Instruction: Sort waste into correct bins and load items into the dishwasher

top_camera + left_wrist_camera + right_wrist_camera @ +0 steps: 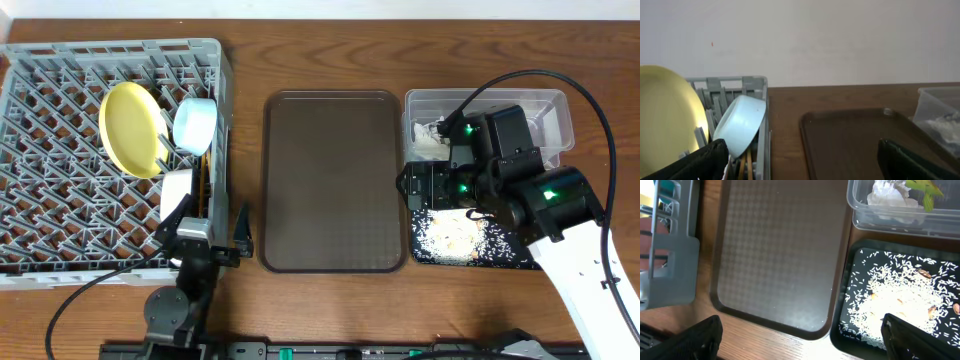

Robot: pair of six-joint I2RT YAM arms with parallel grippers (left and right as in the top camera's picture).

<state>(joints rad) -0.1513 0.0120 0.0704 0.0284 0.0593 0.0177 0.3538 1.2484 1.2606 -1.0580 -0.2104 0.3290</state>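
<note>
The grey dishwasher rack (60, 170) at the left holds an upright yellow plate (132, 128), a light blue bowl (195, 124), a white bowl (177, 190) and wooden chopsticks (207, 175) along its right wall. My left gripper (210, 235) hangs open by the rack's near right corner, holding nothing. The clear tub (900, 222) contains crumpled tissue (887, 194) and a green wrapper (922, 189). Rice crumbs (900, 302) lie in the black tray (842, 310). My right gripper (805, 340) is open and holds nothing, high over the seam between the brown tray and the black tray.
An empty brown serving tray (333, 180) lies between the rack and the two bins. The right arm's cable (590, 100) loops over the tub. Bare wooden table shows along the front edge and behind the trays.
</note>
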